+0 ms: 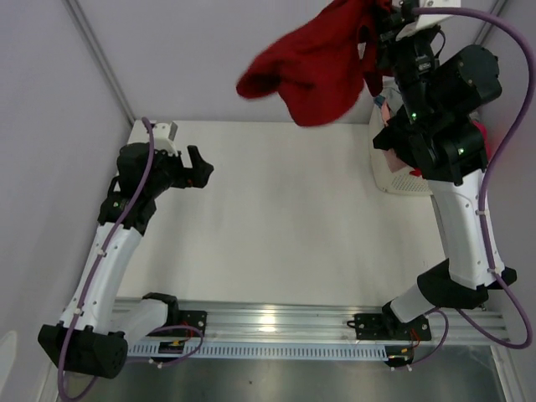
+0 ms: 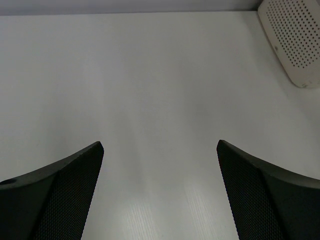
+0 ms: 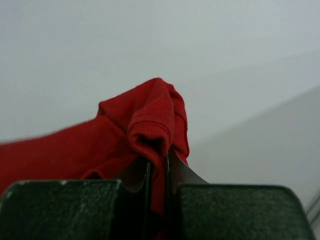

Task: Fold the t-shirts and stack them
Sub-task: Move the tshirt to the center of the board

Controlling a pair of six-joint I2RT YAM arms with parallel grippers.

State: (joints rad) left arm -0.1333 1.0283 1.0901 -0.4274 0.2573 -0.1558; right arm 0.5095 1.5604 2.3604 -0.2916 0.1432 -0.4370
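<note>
A dark red t-shirt [image 1: 314, 63] hangs bunched high above the table's far right, its cloth draping down to the left. My right gripper [image 1: 387, 18] is shut on a fold of it; in the right wrist view the red t-shirt [image 3: 150, 125] is pinched between the two closed fingers [image 3: 156, 167]. My left gripper [image 1: 203, 172] hovers well above the left side of the table, open and holding nothing. Its fingertips [image 2: 85, 165] stand wide apart over bare white tabletop in the left wrist view. Bits of pink and red cloth [image 1: 479, 130] peek from behind the right arm.
A white perforated basket [image 1: 394, 176] stands at the table's right edge, partly hidden by the right arm, its corner [image 2: 295, 40] showing in the left wrist view. Pale walls close in the back and left. A metal rail [image 1: 276, 322] runs along the near edge.
</note>
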